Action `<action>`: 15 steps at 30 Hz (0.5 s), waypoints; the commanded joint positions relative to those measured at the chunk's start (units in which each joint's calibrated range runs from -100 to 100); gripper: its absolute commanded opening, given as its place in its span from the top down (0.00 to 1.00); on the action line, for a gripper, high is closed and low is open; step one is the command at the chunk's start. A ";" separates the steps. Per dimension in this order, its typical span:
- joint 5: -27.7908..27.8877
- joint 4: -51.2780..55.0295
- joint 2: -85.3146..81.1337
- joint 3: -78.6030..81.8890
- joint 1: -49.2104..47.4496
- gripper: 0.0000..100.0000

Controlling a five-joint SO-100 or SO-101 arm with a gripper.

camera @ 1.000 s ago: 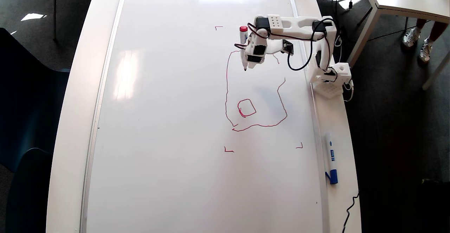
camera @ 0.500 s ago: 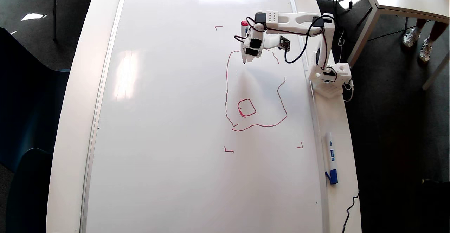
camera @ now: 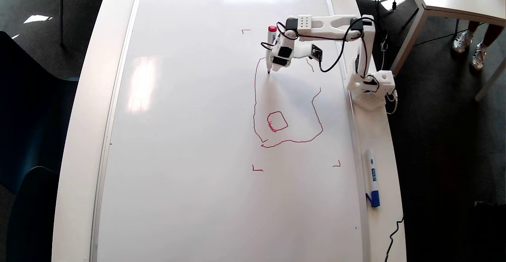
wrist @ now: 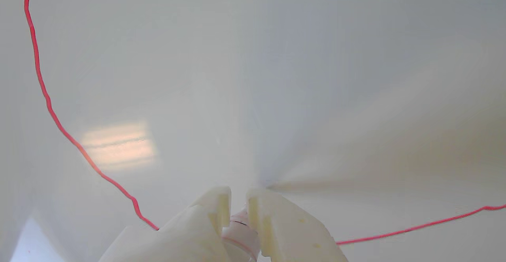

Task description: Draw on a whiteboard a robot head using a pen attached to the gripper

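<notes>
Pen (camera: 270,50) clamped in claw (wrist: 238,198), tip touching whiteboard (camera: 189,135).

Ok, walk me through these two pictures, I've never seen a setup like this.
A small white robot arm stands at the edge of a whiteboard. The overhead view looks straight down; the wrist view rides on the arm, looking past its pincer. The pincer is clamped on a pen with a red cap, its tip at the board. Drawn in red is an unfinished robot head: a wobbly outline with one small square inside. A spare blue-capped marker lies beside the board.
</notes>
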 commanded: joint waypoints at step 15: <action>-4.84 -0.58 -0.42 1.83 -9.95 0.99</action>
